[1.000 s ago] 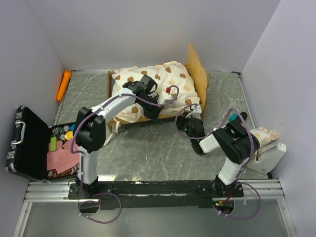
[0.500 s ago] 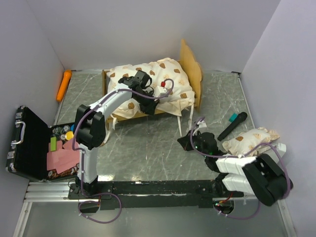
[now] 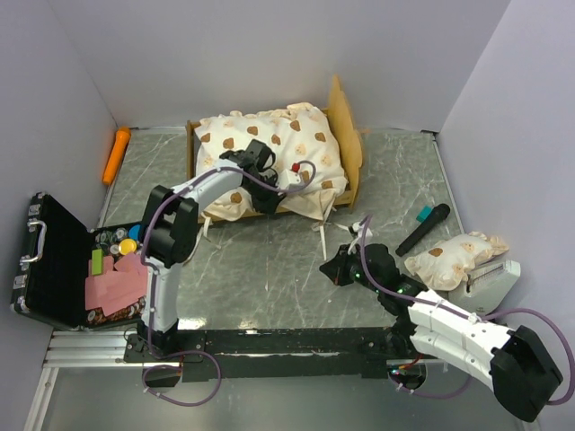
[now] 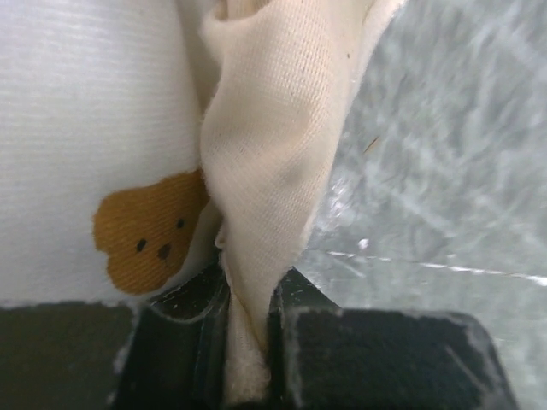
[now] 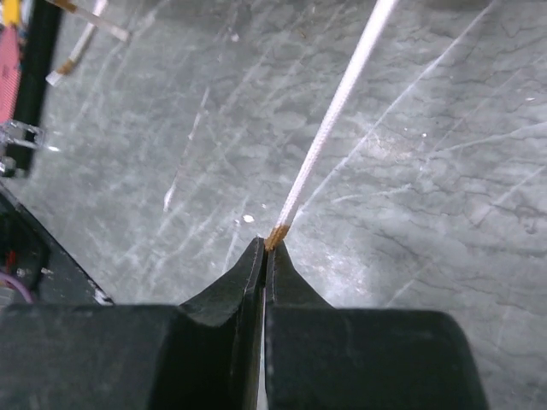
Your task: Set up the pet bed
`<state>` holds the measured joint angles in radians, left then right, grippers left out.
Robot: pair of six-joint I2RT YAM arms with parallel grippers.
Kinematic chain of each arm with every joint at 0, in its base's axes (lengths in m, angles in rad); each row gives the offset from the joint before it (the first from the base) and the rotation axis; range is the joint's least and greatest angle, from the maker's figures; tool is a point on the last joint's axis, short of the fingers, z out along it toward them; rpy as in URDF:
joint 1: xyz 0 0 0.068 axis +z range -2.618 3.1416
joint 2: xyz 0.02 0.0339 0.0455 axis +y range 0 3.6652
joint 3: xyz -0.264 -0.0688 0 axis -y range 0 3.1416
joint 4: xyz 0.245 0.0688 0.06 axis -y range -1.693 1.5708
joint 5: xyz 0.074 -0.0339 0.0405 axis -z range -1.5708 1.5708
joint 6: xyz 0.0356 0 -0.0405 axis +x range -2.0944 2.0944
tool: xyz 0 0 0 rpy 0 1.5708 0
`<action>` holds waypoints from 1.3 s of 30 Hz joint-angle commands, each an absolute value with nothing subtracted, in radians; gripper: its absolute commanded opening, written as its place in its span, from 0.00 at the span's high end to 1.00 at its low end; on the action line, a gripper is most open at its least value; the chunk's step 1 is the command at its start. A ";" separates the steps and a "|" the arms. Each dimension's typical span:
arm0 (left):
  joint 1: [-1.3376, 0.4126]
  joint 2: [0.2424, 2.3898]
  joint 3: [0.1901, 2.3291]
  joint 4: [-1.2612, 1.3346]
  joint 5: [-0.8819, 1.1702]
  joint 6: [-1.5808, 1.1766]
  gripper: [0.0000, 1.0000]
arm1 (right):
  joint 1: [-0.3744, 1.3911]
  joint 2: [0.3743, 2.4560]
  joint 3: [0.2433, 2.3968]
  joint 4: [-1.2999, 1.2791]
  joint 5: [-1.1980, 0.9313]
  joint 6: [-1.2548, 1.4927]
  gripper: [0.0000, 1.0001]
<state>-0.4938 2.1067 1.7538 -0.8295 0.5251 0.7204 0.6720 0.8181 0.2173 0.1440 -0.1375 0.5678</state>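
— Where's the pet bed (image 3: 191,148)?
— At the far middle of the tabletop (image 3: 260,287), with its headboard (image 3: 345,135) to the right. The bear-print mattress (image 3: 269,144) lies bunched on the frame, and its near edge spills over the rail.
— And the left gripper (image 3: 272,199)?
— It's clamped on a fold of the ruffle (image 4: 265,171) at that near edge. The wrist view shows cloth squeezed between both fingers (image 4: 184,320).
— The right one?
— The right gripper (image 3: 335,268) sits low over the tabletop in front of the bed. Its jaws are pressed together, with the frayed end of a white tie (image 5: 329,128) nipped at their tips.
— The pillow (image 3: 454,253)?
— Off the bed, by the right wall, resting on a white box (image 3: 492,285). The open black hard case (image 3: 49,260) sits far left.
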 commanded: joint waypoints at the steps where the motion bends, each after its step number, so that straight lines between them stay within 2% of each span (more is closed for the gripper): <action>1: -0.459 2.033 1.654 -0.674 0.441 0.738 0.99 | 0.703 0.834 0.288 0.025 -0.247 0.509 1.00; 6: -0.457 1.993 1.551 -0.598 0.330 0.759 0.85 | 0.672 0.917 0.422 -0.155 -0.230 0.427 1.00; 8: -0.457 1.988 1.549 -0.603 0.337 0.753 0.67 | 0.622 0.936 0.440 -0.190 -0.259 0.407 1.00; 10: -0.456 1.971 1.560 -0.624 0.388 0.747 0.53 | 0.563 0.953 0.449 -0.209 -0.294 0.385 1.00; 15: -0.466 1.870 1.586 -0.730 0.603 0.791 0.38 | 0.503 0.959 0.454 -0.123 -0.472 0.328 1.00; 18: -0.494 1.819 1.606 -0.807 0.676 0.827 0.29 | 0.503 1.003 0.514 -0.182 -0.525 0.276 1.00; 22: -0.541 1.772 1.638 -0.916 0.718 0.870 0.23 | 0.459 1.060 0.548 -0.250 -0.593 0.245 1.00; 26: -0.610 1.712 1.622 -0.916 0.779 0.873 0.22 | 0.478 1.051 0.554 -0.151 -0.812 0.212 1.00; 29: -0.658 1.738 1.565 -0.797 0.869 0.702 0.23 | 0.509 1.016 0.546 -0.013 -0.883 0.232 1.00; 33: -0.661 1.854 1.612 -0.772 0.954 0.563 0.25 | 0.508 1.058 0.566 -0.061 -0.858 0.178 1.00; 37: -0.699 1.731 1.380 -0.499 0.821 0.676 0.22 | 0.506 1.112 0.554 -0.021 -0.936 0.193 1.00; 38: -0.709 1.727 1.361 -0.497 0.780 0.745 0.21 | 0.506 1.120 0.560 -0.031 -0.943 0.183 1.00; 39: -0.716 1.741 1.371 -0.518 0.766 0.799 0.15 | 0.506 1.124 0.569 -0.050 -0.962 0.169 1.00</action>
<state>-0.6796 1.8072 1.4357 -0.6411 0.8291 0.6540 0.4919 1.1088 0.5274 -0.0513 -0.8093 0.2070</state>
